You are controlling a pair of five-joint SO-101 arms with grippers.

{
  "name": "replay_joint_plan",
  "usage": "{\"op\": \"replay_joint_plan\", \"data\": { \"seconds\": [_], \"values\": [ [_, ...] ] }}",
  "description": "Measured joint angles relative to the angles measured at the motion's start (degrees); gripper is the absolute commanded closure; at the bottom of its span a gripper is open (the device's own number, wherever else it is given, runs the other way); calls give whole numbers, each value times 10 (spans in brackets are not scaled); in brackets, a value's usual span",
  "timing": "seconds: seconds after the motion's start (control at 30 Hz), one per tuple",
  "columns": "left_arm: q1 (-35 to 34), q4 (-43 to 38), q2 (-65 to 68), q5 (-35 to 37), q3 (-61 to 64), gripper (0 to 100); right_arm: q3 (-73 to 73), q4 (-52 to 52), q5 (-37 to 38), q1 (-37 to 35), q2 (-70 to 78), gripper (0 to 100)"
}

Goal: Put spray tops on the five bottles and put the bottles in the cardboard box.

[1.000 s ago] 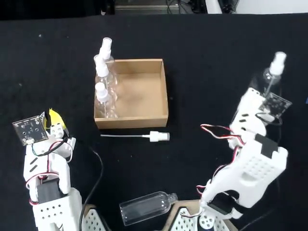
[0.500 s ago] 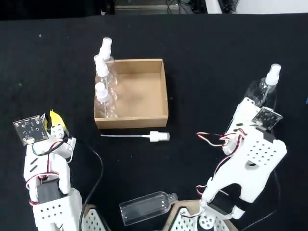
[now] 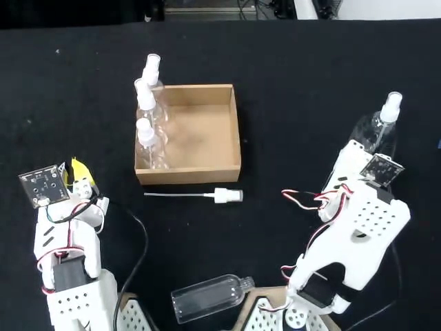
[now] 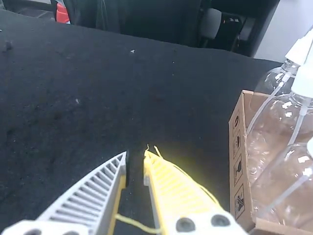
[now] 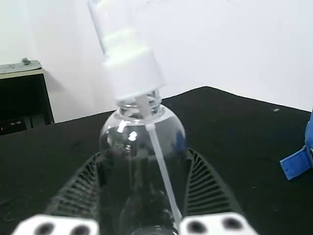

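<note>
Bottle (image 5: 142, 147) of clear, smooth plastic with rounded shoulders sits clamped between your right gripper's (image 5: 142, 188) ribbed black fingers (image 5: 80, 183), at about 3 o'clock on the black cloth table (image 3: 303, 69). It wears a white spray top (image 5: 129, 54), and its thin dip tube runs down inside. From above, its long axis leans so the nozzle points toward 1 o'clock.

At 11 o'clock you have the shallow, square cardboard box (image 3: 235, 131). Three capped bottles (image 3: 151, 141) line its 9 o'clock wall. Small black symbols (image 4: 238, 166) are printed on the box's outer side, too small to read.

Just off the box's 6 o'clock side, a loose spray top (image 3: 227, 195) lies flat, with its white head toward 3 o'clock and its straw-like tube toward 9 o'clock.

At the table's 6 o'clock edge, a capless bottle (image 3: 210, 296) lies on its side, with its open neck aimed near 2 o'clock.

Your left gripper (image 4: 135, 157), one finger grey and one yellow, hangs at 8 o'clock with its tips almost together, only a slim gap between them and nothing held.
</note>
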Motion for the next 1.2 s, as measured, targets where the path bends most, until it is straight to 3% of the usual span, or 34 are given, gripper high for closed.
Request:
{"op": "replay_joint_plan", "data": {
  "seconds": [0.57, 0.83, 1.2],
  "values": [
    [0, 0, 0, 0, 0, 942, 28, -1, 0, -2, -28, 831],
    [0, 0, 0, 0, 0, 942, 37, 122, 0, -2, -113, 831],
    [0, 0, 0, 0, 0, 942, 61, 128, 0, -2, -120, 831]
  ]
}}
